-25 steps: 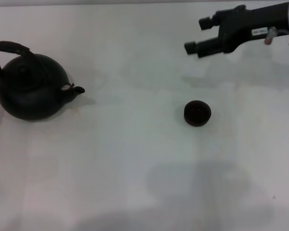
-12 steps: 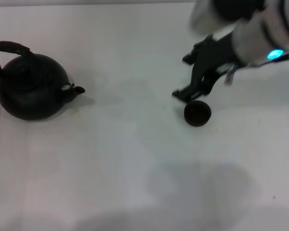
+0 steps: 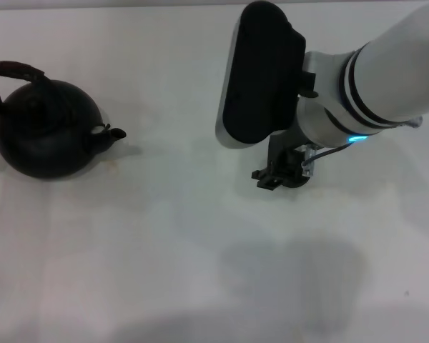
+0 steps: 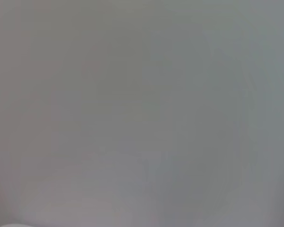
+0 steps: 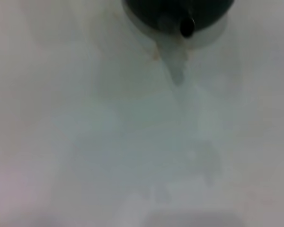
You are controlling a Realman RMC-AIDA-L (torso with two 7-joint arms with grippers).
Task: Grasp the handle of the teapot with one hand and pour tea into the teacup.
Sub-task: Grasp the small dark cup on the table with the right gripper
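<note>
On a plain white tabletop (image 3: 164, 250), black teapot (image 3: 46, 128) at far left, arched handle (image 3: 7, 75) upright, spout toward centre, teacup (image 3: 294, 179) well apart, mostly hidden beneath right gripper (image 3: 272, 175), finger opening unreadable, wide bare surface between and in front.

The teapot (image 3: 44, 128) is matte black with a dark brown-black wrapped handle (image 3: 6, 73) and a pale patch at the spout; it stands well apart from the right gripper (image 3: 277, 174), which is black. The arm above that gripper is white and silver with 2 dark rings, a black panel on its upper housing, and 1 small cyan light. The table (image 3: 143, 250) is plain white with faint grey smudges and soft grey shadows; the left wrist view shows uniform pale grey only.
</note>
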